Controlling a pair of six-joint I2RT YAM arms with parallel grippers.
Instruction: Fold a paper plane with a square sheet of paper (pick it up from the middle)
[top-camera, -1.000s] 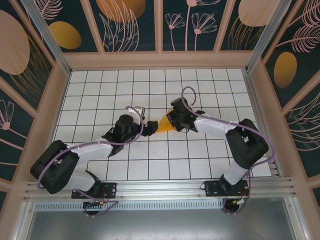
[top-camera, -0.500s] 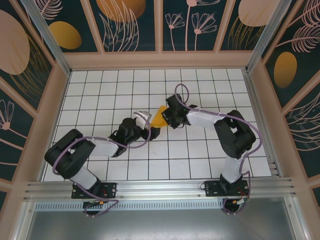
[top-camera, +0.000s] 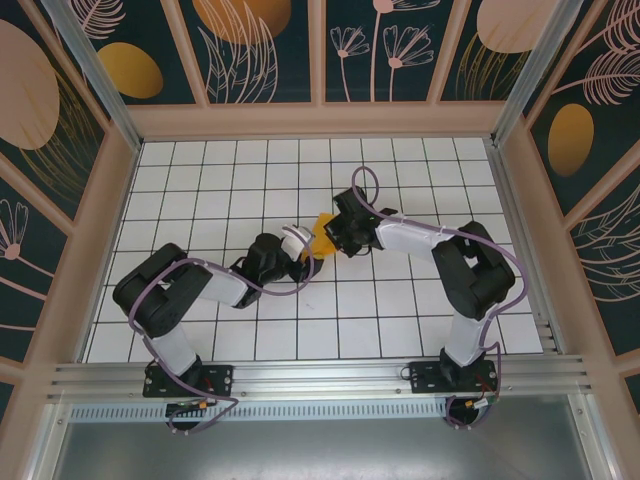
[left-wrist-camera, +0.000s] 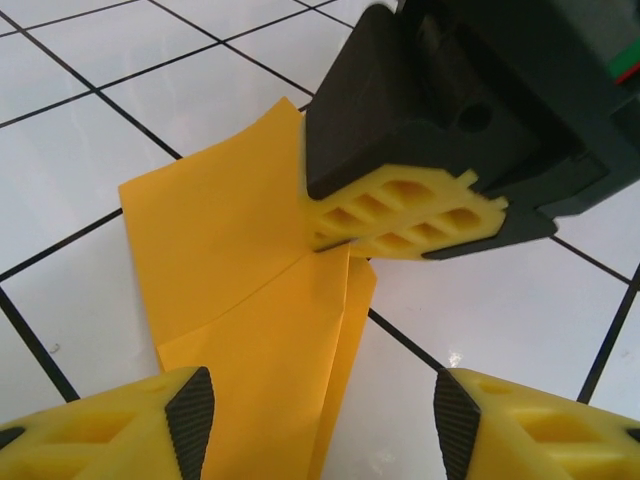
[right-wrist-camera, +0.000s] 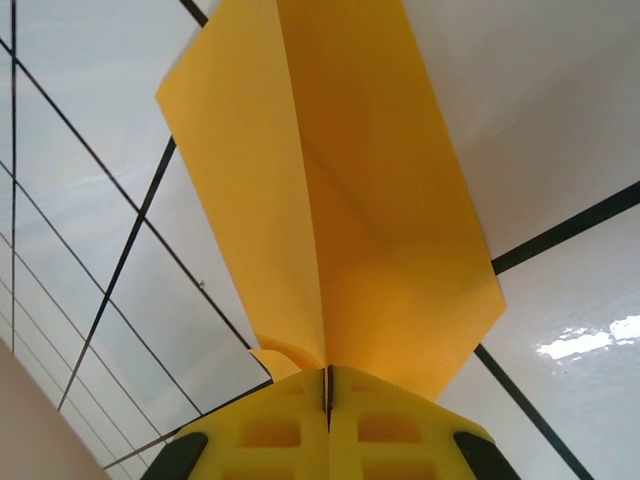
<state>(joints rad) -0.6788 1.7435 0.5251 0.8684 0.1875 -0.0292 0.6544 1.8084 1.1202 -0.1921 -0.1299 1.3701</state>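
The square sheet of paper (top-camera: 322, 234), orange-yellow, is only loosely folded and creased, not yet in a plane shape, and is held above the tiles at mid-table. My right gripper (top-camera: 337, 234) is shut on one end of it; in the right wrist view the folded paper (right-wrist-camera: 340, 200) fans out from the closed fingertips (right-wrist-camera: 328, 400). My left gripper (top-camera: 301, 256) faces it from the left. In the left wrist view its fingers stand open on either side of the paper (left-wrist-camera: 230, 250), the gripper (left-wrist-camera: 322, 425) not pinching it. The right fingertips (left-wrist-camera: 400, 215) show clamped on the fold.
White gridded tabletop (top-camera: 200, 190) with low beige walls (top-camera: 320, 120) around it. An aluminium rail (top-camera: 320, 375) runs along the near edge by the arm bases. Both arms reach in toward the centre, close together.
My left arm has folded up and brought its gripper right, up to the paper, with the jaws narrowing. The right gripper has shifted slightly left with the paper still clamped.
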